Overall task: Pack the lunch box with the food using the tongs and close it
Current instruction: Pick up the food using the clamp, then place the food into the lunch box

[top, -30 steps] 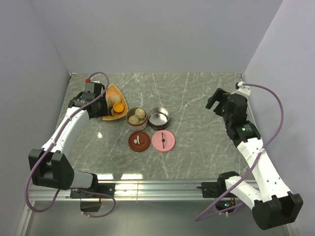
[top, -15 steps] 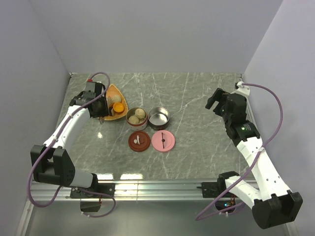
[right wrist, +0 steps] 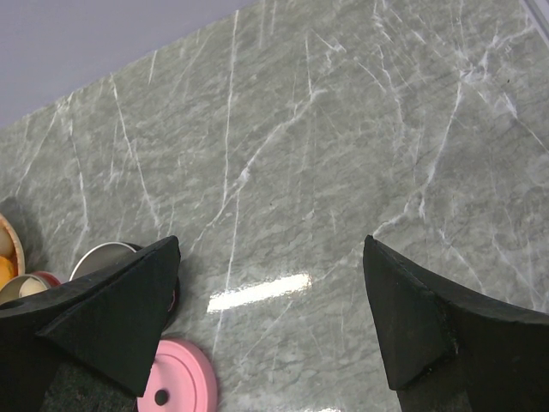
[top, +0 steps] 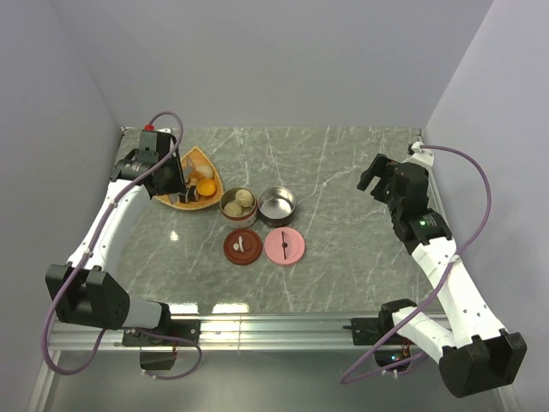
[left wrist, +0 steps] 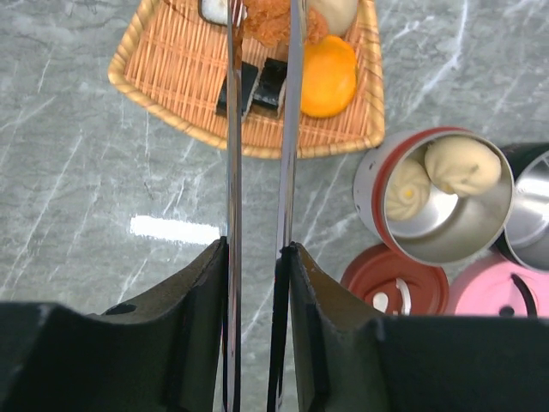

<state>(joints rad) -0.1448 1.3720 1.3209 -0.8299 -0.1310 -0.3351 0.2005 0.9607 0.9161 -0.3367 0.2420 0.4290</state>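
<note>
My left gripper (left wrist: 256,249) is shut on the tongs (left wrist: 232,172), squeezing their two thin metal arms. The tong tips flank a brown crumbed piece of food (left wrist: 268,19) at the top edge, over the woven plate (left wrist: 163,81). Dark rolls (left wrist: 250,86), an orange ball (left wrist: 330,75) and a beige ball (left wrist: 339,10) lie on that plate. The lunch box is two open round tins: one (left wrist: 377,180) holds two beige dumplings (left wrist: 459,163), the other (top: 277,204) looks empty. In the top view my left gripper (top: 165,172) hangs over the plate (top: 213,176). My right gripper (right wrist: 270,249) is open.
A red lid (top: 242,246) and a pink lid (top: 285,246) lie flat in front of the tins. My right gripper (top: 383,176) hovers near the right wall, far from the tins. The side walls stand close to both table edges.
The left arm has risen a little, over the plate's left side, and its jaws have narrowed on the tongs. The right arm has not moved.
</note>
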